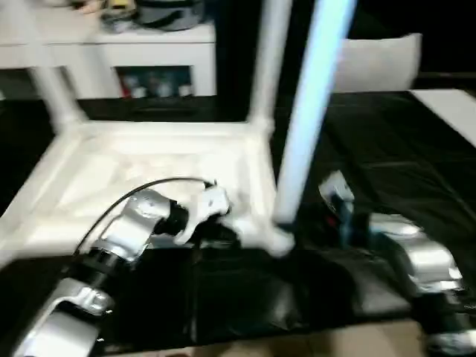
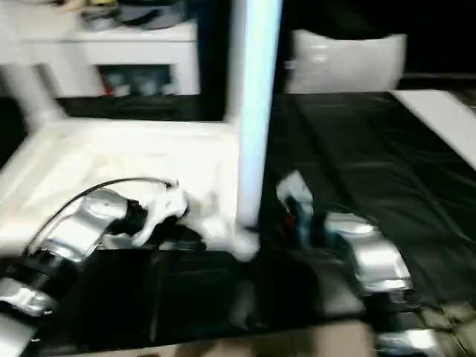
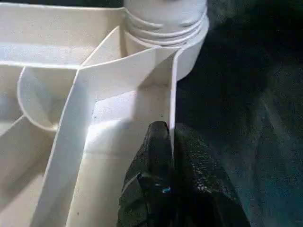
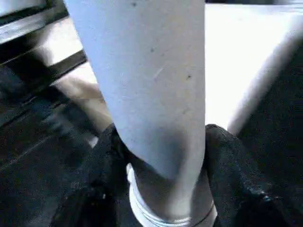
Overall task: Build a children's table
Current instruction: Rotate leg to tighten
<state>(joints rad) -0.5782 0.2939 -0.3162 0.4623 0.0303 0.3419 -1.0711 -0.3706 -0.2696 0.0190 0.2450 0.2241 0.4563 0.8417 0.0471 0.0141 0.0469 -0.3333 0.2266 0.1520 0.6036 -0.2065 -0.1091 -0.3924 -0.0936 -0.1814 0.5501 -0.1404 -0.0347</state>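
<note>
I have the tabletop (image 1: pixel 149 171) lying upside down on the black mat (image 1: pixel 387 163), ribs up. I count three legs standing in its corner sockets: one at the far left (image 1: pixel 52 89), one at the far right (image 1: pixel 269 59), and the near leg (image 1: pixel 309 111) at the corner closest to my right arm. My left gripper (image 3: pixel 171 142) is pinching the thin side wall of the tabletop just below the near leg's threaded socket (image 3: pixel 165 23), one finger on each face of the wall. My right gripper (image 4: pixel 161 156) is wrapped around the base of the near leg, a black finger (image 4: pixel 227 165) pressed against each side of the tube. Behind the mat I see one white shelf (image 1: pixel 111 44) and one pale cushion (image 1: pixel 379 63).
</note>
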